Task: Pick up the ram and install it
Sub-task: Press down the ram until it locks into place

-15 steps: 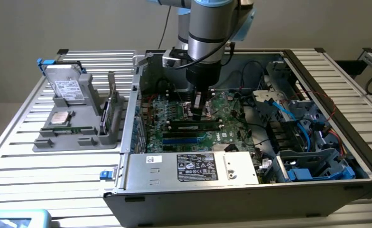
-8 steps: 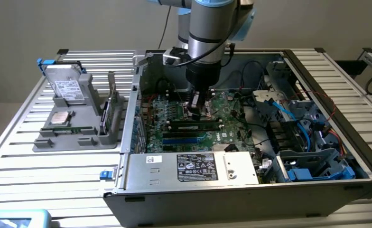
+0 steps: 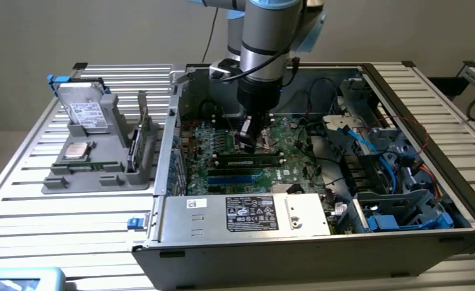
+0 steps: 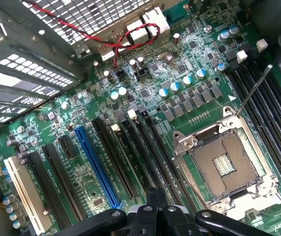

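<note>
Here, my hand (image 3: 249,134) low inside the open computer case (image 3: 318,242) over the motherboard (image 4: 145,98), one ram (image 3: 249,162) seated in a slot just below it, my gripper closed and empty, one empty CPU socket (image 4: 224,164), one slatted surface (image 3: 60,212).

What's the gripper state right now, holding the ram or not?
Gripper: low inside the PC case over the motherboard; closed, holding nothing. A ram sits in a slot.
</note>
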Motion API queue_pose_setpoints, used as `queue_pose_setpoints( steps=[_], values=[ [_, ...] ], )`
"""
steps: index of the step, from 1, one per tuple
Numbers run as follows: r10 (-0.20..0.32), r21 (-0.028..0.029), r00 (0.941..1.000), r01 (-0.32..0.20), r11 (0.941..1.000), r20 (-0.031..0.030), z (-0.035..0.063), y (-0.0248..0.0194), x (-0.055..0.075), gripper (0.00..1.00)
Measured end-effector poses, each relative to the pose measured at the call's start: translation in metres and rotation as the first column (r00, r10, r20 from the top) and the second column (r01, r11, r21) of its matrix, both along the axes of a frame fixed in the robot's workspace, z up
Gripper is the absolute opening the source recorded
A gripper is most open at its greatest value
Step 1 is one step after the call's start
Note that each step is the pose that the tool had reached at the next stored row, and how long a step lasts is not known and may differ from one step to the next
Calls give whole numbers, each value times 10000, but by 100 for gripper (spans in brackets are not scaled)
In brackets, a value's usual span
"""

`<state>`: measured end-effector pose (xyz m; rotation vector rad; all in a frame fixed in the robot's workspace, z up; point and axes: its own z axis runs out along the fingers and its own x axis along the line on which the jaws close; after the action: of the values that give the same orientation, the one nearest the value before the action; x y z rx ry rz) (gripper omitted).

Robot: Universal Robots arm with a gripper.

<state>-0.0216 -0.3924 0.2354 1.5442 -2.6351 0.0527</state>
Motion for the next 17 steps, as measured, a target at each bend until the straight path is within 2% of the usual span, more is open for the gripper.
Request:
queue_pose_setpoints(
  steps=[5,7,9,12,14,17],
  values=[
    [-729,0,9973,729,9973,0,0,0,0,11],
    [-943,3,9955,943,9955,27,-1,0,0,11],
    [-1088,13,9940,1088,9941,128,0,-1,0,11],
    [-1306,48,9907,1306,9914,388,-1,1,0,11],
    [-1468,66,9878,1466,9892,529,-1,2,0,11],
    [-1798,78,9819,1797,9837,601,-1,2,0,11]
  ],
)
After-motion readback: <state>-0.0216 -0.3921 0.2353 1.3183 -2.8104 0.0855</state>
